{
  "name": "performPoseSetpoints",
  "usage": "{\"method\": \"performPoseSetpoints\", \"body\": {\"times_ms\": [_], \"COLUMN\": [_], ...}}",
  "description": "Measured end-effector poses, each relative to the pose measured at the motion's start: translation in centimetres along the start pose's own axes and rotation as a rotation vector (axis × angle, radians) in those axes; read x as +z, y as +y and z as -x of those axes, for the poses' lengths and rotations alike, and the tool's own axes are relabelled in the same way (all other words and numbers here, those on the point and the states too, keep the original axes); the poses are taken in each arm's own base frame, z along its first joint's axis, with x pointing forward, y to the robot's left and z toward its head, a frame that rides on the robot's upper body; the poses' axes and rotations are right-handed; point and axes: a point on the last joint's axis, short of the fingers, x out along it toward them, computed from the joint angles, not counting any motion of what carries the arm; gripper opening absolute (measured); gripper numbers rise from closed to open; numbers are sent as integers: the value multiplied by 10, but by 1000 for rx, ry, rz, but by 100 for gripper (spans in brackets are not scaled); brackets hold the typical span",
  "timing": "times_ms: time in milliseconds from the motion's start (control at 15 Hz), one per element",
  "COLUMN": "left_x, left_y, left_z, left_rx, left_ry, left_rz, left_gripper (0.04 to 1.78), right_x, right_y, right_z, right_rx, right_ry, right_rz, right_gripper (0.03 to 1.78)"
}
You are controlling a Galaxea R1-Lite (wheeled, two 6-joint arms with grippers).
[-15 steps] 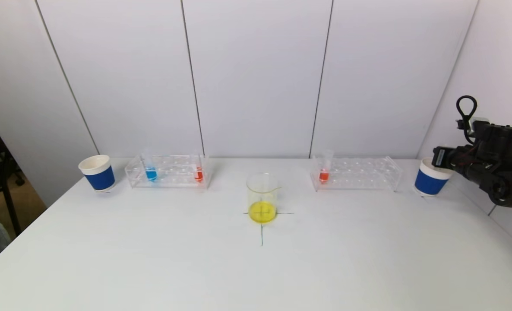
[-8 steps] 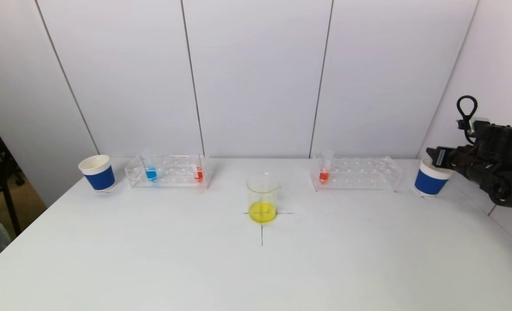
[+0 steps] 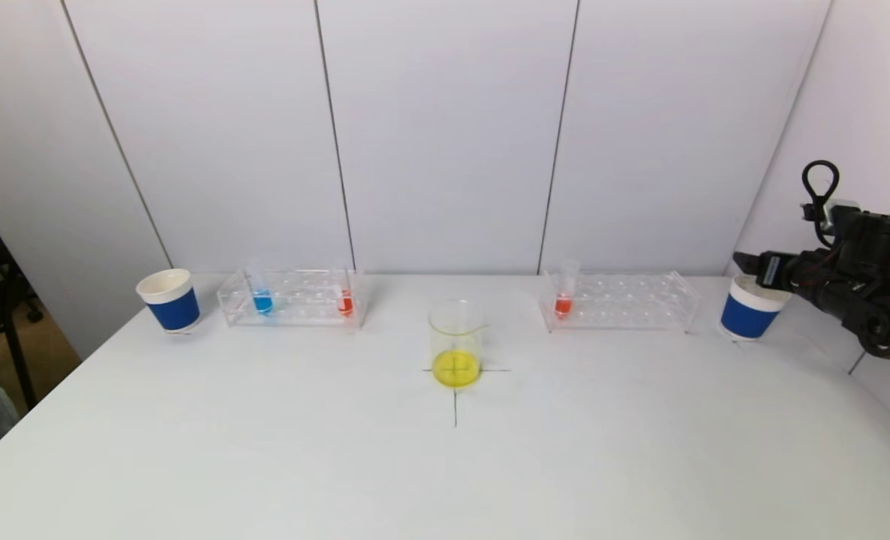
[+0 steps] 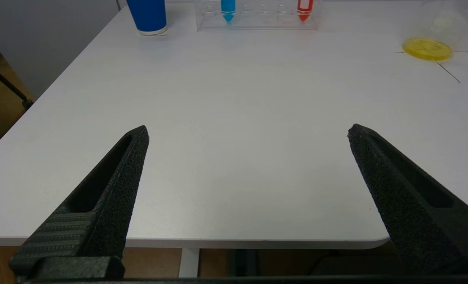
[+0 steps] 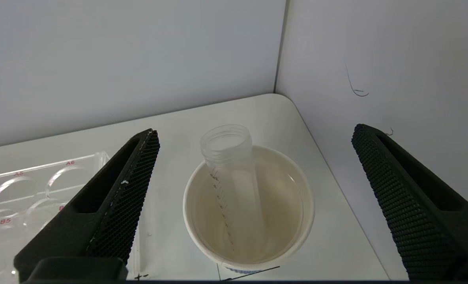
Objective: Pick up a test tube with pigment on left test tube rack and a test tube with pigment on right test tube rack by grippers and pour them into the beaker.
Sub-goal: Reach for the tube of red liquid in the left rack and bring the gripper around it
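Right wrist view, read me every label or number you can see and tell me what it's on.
"A6": red, on the clear right rack, beside a hole.
"B5": red, same rack, lower row.
Another red mark beside B5: cut off, unreadable.
Graduation marks and tiny print on the empty tube in the paper cup: too small to read.

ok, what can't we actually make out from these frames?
- Left gripper: outside the head view; only its open fingers show in the left wrist view.
- Beaker: upper part cut by the left wrist view's edge.
- Right rack: mostly hidden behind a finger in the right wrist view.
- Empty tube in the right cup: invisible in the head view.
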Motion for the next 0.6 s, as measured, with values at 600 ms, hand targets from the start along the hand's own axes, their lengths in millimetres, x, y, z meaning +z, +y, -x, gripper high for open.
{"method": "performPoseSetpoints", "body": {"times_ms": [600], "left_x": [0], "left_y": [0], "left_z": [0], "left_rx": [0], "left_ry": [-1], "left_rz": [0], "left_gripper": [176], "right_x": [49], "right_y": [17], "right_z": [106], "right_rx": [89], "right_ry": [-114], "right_rz": [-11], "right_gripper": [177]}}
